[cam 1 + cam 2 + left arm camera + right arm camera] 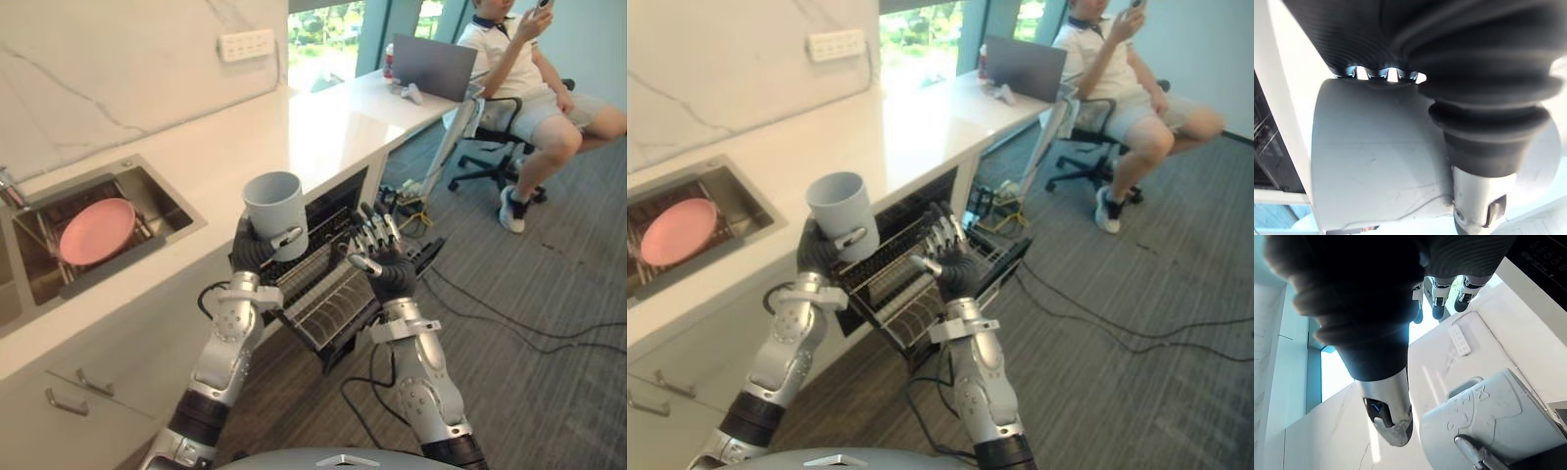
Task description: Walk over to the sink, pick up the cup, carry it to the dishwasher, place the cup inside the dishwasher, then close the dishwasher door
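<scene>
Head camera had the grey cup (276, 211) upright above the pulled-out dishwasher rack (328, 299), with the left hand (253, 250) wrapped round it. Right wrist view caught the cup's handle (1464, 381) too. The right hand (382, 259) hovered beside the cup, fingers loose, holding nothing.

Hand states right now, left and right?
Left hand: shut on the grey cup.
Right hand: open, holding nothing.
</scene>
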Available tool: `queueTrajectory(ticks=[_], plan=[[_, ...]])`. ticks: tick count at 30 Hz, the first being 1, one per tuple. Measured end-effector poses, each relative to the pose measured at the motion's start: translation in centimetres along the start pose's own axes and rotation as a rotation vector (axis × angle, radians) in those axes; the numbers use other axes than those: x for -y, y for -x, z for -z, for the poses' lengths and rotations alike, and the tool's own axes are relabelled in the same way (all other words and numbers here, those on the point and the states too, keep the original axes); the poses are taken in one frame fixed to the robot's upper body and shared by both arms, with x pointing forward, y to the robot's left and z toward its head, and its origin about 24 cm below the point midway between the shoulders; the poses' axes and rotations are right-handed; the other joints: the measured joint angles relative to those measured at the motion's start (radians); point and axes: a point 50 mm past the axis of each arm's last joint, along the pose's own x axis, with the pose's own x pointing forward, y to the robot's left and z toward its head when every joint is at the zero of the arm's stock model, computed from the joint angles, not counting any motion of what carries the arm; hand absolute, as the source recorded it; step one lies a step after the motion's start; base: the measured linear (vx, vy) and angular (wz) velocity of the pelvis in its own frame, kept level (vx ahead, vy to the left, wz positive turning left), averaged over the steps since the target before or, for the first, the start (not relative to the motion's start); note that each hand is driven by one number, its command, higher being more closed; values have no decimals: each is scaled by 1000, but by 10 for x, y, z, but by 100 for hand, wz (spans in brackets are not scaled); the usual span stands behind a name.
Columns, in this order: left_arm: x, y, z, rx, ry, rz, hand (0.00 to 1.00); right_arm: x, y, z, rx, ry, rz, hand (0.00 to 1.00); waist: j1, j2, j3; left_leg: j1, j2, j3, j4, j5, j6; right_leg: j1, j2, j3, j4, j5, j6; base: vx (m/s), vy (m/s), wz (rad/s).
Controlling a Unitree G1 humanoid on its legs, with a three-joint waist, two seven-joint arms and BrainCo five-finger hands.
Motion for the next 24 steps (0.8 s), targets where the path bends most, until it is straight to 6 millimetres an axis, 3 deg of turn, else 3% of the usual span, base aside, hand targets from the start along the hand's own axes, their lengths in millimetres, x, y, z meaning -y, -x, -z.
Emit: queueTrajectory(ticks=[7,16,24], plan=[[-4,-2,7,25,-181,-197,100,-8,-1,0,-22,40,-45,0,-1,-2,-20,0,6,7,0,1,-2,0,3,-2,-20,24,8,-18,-14,-6],[9,7,20,14,-333,-212,100,-27,-10,10,-79,47,-93,0,4,-10,-39,7,6,12,0,2,-7,0,-6,-38,-15,27,1,-19,-2,-3],[13,10,17,109,-452,-274,100,-49,-20,18,-106,21,-139,0,11,-13,-47,8,7,11,0,3,-8,0,-7,-42,-14,29,-2,0,0,0]])
